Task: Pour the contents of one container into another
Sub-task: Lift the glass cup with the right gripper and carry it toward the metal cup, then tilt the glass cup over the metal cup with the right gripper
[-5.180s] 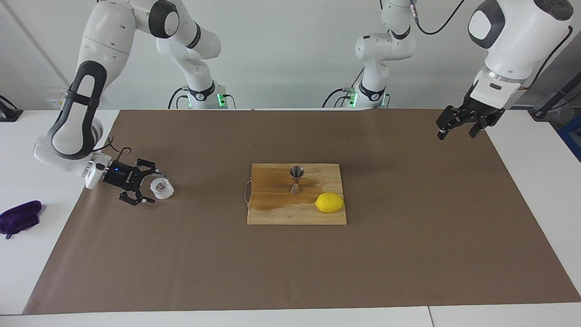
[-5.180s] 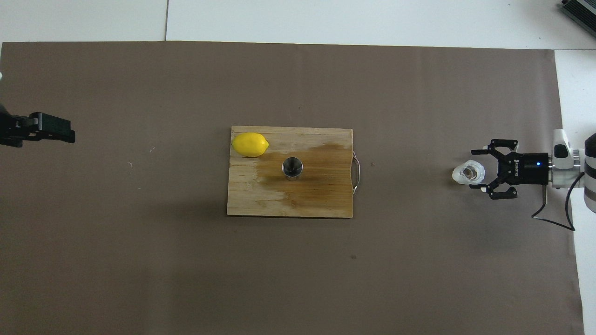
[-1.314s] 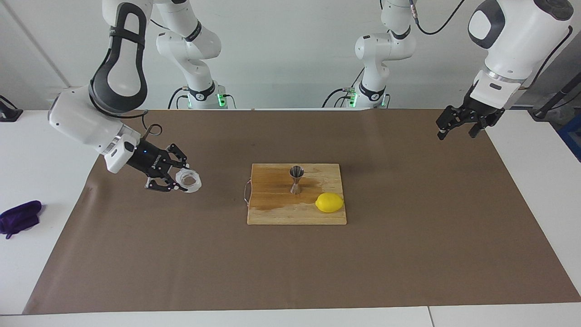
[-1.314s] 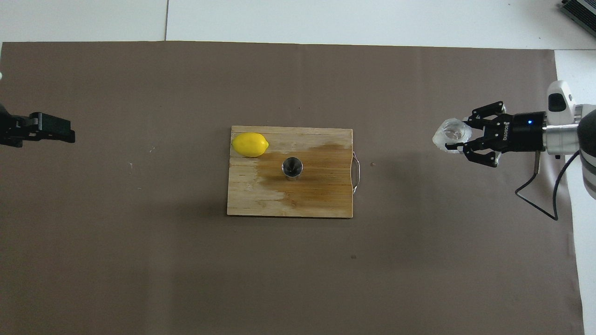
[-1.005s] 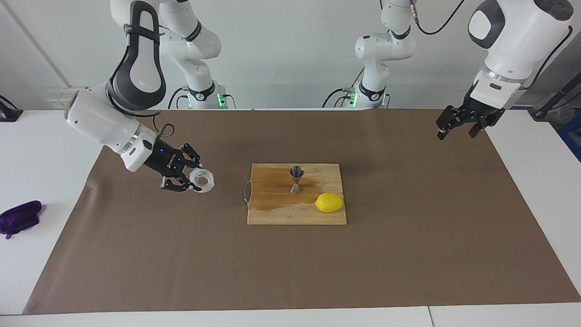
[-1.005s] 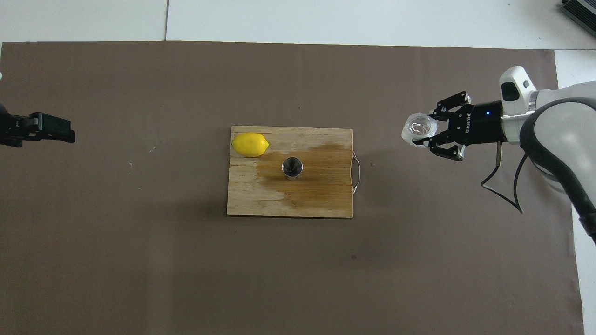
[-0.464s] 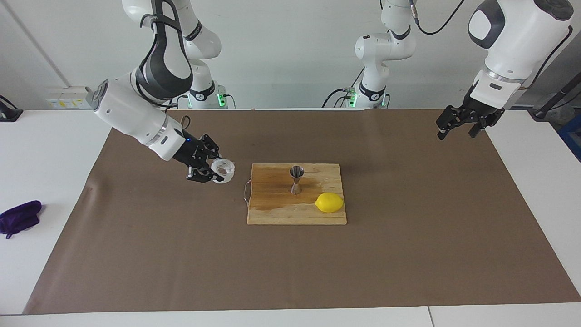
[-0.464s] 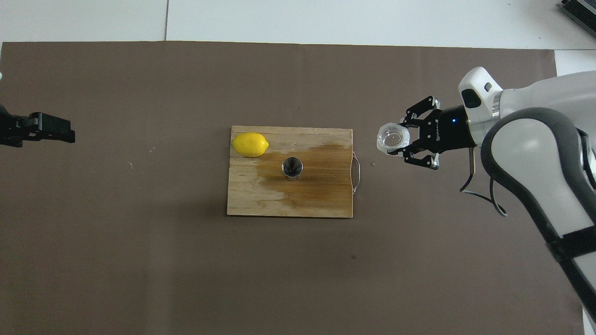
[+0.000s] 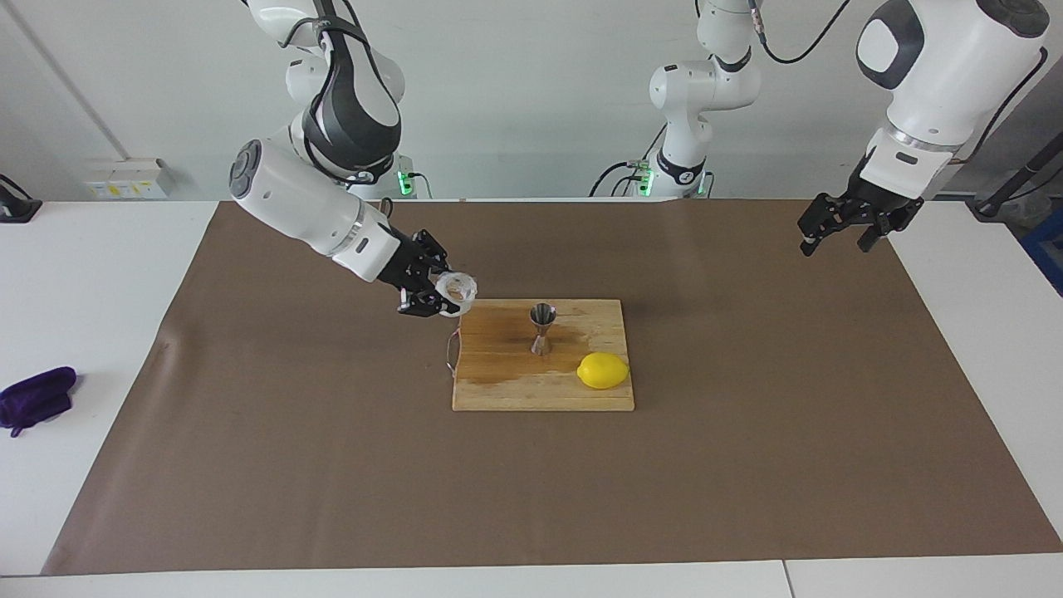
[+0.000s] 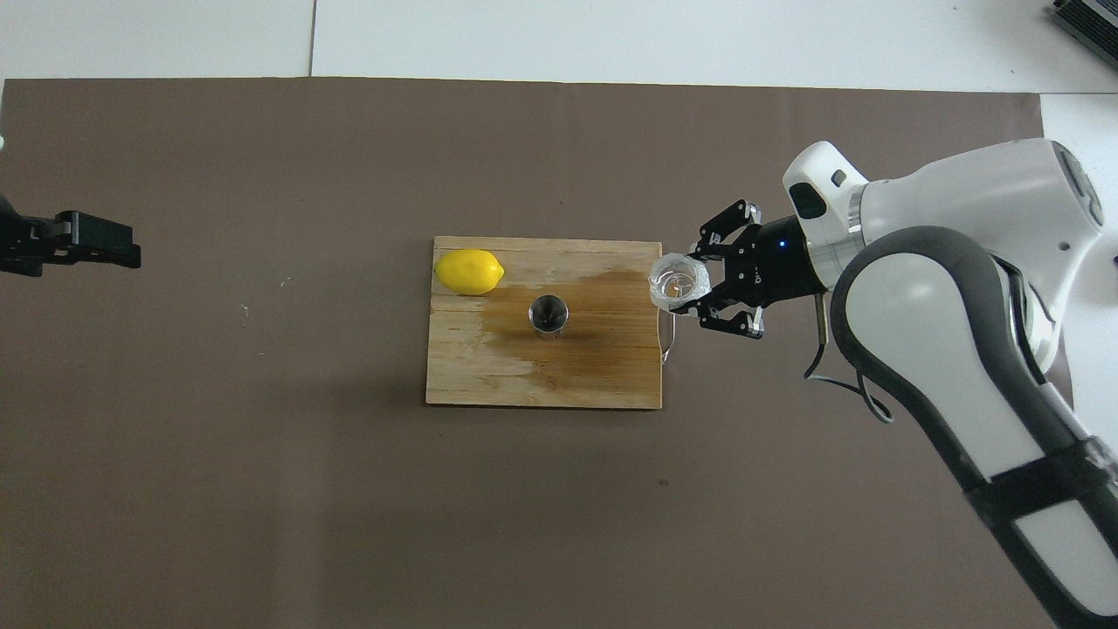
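The small translucent plastic cup (image 9: 458, 288) (image 10: 677, 281) hangs roughly upright in the air, with my right gripper (image 9: 446, 296) (image 10: 695, 285) shut on its sides. It is over the handle end of the wooden cutting board (image 9: 498, 386) (image 10: 472, 376), toward the right arm's end of the table. The steel jigger (image 9: 542, 327) (image 10: 548, 314) stands upright near the middle of the board, on a dark wet patch. My left gripper (image 9: 837, 236) (image 10: 112, 250) waits open in the air over the brown mat's edge at the left arm's end.
A yellow lemon (image 9: 603, 370) (image 10: 469, 272) lies on the board's corner farthest from the robots, toward the left arm's end. A brown mat (image 9: 747, 465) covers the table. A purple cloth (image 9: 37, 397) lies off the mat at the right arm's end.
My right arm has lifted the cup off the mat and carried it from the right arm's end toward the board, now reaching its handle end. The left arm has not moved.
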`<action>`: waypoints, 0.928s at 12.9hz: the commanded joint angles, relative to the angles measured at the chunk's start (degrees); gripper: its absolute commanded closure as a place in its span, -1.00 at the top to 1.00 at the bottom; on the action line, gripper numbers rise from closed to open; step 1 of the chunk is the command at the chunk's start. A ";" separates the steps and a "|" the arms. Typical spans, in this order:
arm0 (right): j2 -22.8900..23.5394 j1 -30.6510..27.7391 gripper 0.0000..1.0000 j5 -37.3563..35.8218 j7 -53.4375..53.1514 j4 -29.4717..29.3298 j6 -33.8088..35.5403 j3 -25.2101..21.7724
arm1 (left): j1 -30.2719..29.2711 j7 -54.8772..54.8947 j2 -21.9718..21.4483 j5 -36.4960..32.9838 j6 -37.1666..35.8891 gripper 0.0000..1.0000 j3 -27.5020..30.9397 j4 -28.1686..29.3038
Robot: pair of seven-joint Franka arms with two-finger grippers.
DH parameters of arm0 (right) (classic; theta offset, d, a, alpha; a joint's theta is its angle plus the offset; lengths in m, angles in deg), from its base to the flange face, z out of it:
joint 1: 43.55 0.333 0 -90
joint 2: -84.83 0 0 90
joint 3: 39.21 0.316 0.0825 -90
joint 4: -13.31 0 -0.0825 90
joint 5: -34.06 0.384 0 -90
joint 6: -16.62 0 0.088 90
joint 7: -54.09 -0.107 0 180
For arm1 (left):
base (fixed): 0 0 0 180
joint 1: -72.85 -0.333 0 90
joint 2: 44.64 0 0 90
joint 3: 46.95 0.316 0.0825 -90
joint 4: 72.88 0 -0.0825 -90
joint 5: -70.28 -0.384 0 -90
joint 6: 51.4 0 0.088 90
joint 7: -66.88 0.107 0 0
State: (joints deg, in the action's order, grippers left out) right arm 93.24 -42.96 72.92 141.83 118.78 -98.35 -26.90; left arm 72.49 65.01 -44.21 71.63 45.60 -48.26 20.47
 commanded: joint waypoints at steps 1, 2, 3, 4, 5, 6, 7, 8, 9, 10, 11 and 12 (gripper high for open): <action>-1.64 0.03 -0.50 -1.69 -3.70 1.23 -0.25 2.01 | 0.01 0.02 -0.78 -1.00 -0.32 1.00 0.08 0.78; -1.73 0.12 -0.50 -2.39 -5.28 1.31 -0.86 2.80 | 0.01 0.02 -0.78 -1.09 -0.32 1.00 0.08 0.69; -1.73 0.29 -0.49 -4.22 -6.78 1.49 -1.22 4.03 | 0.10 0.11 -0.78 -1.00 -0.32 1.00 0.08 0.69; -1.73 0.30 -0.48 -5.37 -8.27 1.58 -1.31 5.00 | 0.01 0.02 -0.78 -1.00 -0.32 1.00 0.08 0.78; -1.73 0.30 -0.48 -5.99 -9.33 1.58 -1.57 5.62 | 0.01 0.02 -0.78 -1.00 -0.32 1.00 0.08 0.78; -1.73 0.30 -0.48 -6.08 -9.25 1.58 -2.70 6.23 | 0.01 0.02 -0.78 -1.00 -0.32 1.00 0.08 0.78; -1.73 0.30 -0.48 -6.09 -9.34 2.01 -4.37 7.37 | 0.10 0.02 -0.78 -1.00 -0.32 1.00 0.08 0.78; -1.82 0.30 -0.48 -6.35 -9.34 2.45 -6.04 8.51 | 0.01 0.02 -0.78 -1.09 -0.32 1.00 0.08 0.78; -2.08 0.30 -0.48 -6.78 -9.34 3.41 -6.40 9.22 | 0.01 0.02 -0.78 -1.09 -0.32 1.00 0.08 0.78; -2.60 0.30 -0.48 -6.88 -9.25 4.21 -6.49 9.23 | 0.01 0.02 -0.78 -1.00 -0.32 1.00 0.08 0.78; -2.87 0.30 -0.48 -6.88 -9.25 4.65 -6.58 9.32 | 0.10 0.02 -0.78 -1.00 -0.32 1.00 0.08 0.78; -2.87 0.30 -0.48 -6.96 -9.25 4.65 -6.49 9.40 | 0.01 0.02 -0.78 -1.00 -0.32 1.00 0.08 0.78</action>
State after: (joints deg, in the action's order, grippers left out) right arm 92.55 -42.16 67.45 133.92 121.22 -103.87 -18.02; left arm 72.49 65.01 -44.21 71.63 45.60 -48.26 20.47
